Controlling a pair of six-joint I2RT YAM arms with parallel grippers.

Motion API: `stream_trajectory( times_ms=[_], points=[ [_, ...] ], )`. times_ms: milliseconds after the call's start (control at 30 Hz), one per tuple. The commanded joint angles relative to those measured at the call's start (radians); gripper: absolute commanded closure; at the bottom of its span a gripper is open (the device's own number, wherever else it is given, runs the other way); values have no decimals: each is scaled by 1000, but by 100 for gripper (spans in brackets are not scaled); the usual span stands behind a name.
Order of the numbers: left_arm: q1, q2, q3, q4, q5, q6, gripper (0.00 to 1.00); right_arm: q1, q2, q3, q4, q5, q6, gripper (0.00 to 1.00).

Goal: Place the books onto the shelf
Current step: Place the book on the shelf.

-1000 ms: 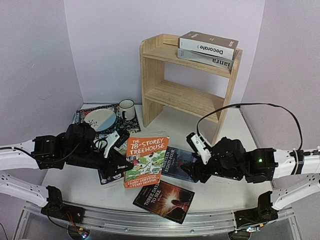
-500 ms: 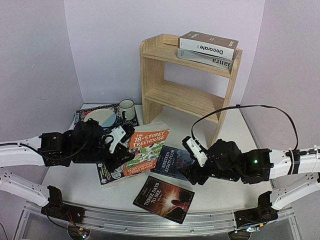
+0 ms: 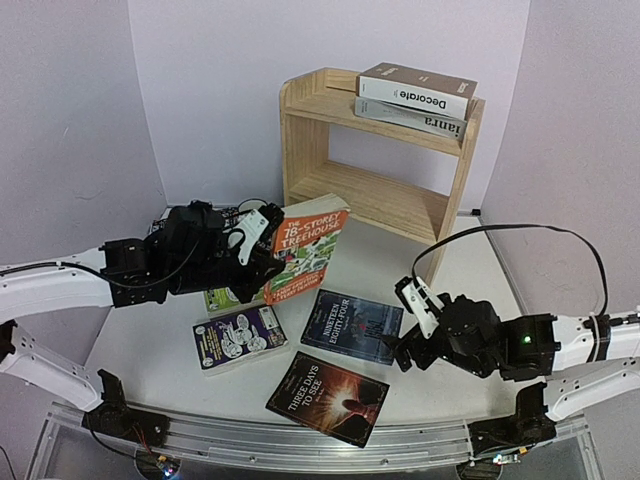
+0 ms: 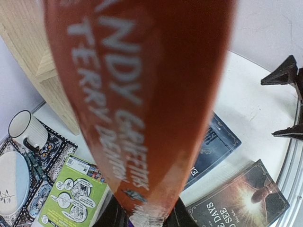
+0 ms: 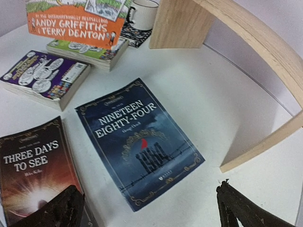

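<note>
My left gripper [image 3: 268, 272] is shut on the left edge of the orange book [image 3: 306, 248], which hangs tilted upright above the table, in front of the pine shelf [image 3: 310, 150]. In the left wrist view its orange spine [image 4: 142, 94] fills the middle of the frame. On the table lie the green book [image 4: 78, 198], the purple book [image 3: 238, 338], the dark blue "Nineteen Eighty-Four" [image 5: 139, 142] and "Three Days to See" [image 3: 328, 398]. "Decorate" [image 3: 418, 88] rests on "ianra" [image 3: 412, 117] on the shelf's top. My right gripper [image 5: 151, 208] stands wide open just off the blue book's near right corner.
A white mug [image 4: 26, 130] and a pale plate [image 4: 12, 182] sit on a patterned placemat [image 4: 52, 146] left of the shelf, behind my left arm. The shelf's right side panel [image 5: 265, 142] stands close beside my right gripper. Purple walls enclose the table.
My left gripper has lifted the orange book off the pile and carried it up toward the shelf, uncovering the green and purple books. My right gripper has drawn back to the right and opened wider.
</note>
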Motion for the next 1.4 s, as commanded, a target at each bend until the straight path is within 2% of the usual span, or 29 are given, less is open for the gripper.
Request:
stream_trajectory(
  times_ms=[0, 200, 433, 700, 933, 1133, 1367],
  points=[
    [84, 17, 111, 141, 79, -14, 100, -45, -35, -48, 26, 159, -20, 2],
    [98, 57, 150, 147, 81, -16, 100, -134, -36, -135, 45, 168, 7, 2],
    [123, 102, 186, 164, 67, -16, 100, -139, -24, -263, 207, 124, 11, 2],
    [181, 169, 245, 228, 65, 10, 100, -138, -102, -329, 280, 100, -11, 2],
    [211, 254, 357, 230, 104, 27, 100, -139, -153, -362, 306, 92, -16, 2],
    [249, 344, 502, 171, 133, -16, 100, -138, -138, -361, 311, 93, -19, 2],
    [270, 401, 589, 167, 169, -48, 100, -139, -117, -354, 314, 85, -23, 2]
  ],
)
